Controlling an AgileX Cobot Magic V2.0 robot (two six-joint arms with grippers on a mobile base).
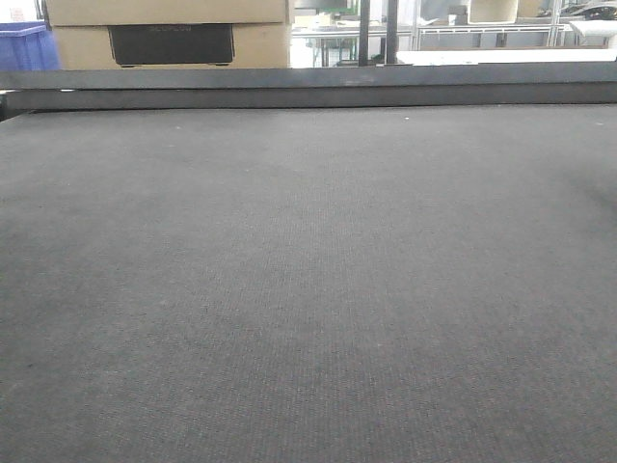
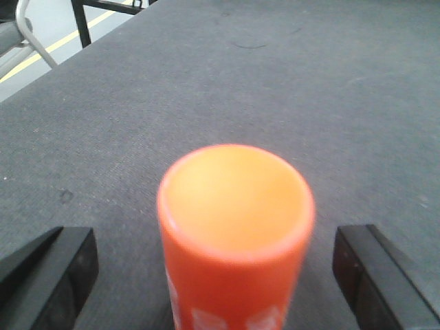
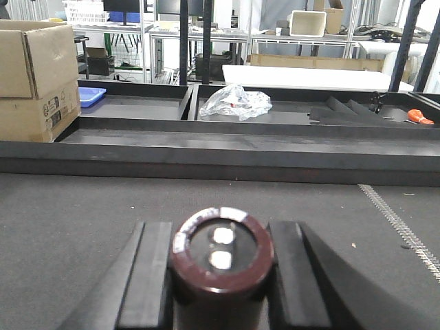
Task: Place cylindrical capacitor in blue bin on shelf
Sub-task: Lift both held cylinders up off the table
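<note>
My right gripper (image 3: 220, 285) clamps the glossy brown cylindrical capacitor (image 3: 221, 251) at lower centre. Only the left wrist view shows my left gripper (image 2: 216, 275), spread wide either side of a smooth orange tube (image 2: 234, 227) on the felt desk (image 1: 308, 289).

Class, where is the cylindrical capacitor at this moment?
In the right wrist view, bottom centre, the cylindrical capacitor sits gripped in the right pincer, over the dark mat.

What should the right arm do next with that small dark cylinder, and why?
Probably lift it straight up: the right end effector has its fingers against both sides of the capacitor, so it seems gripped, low by the grey mat.
</note>
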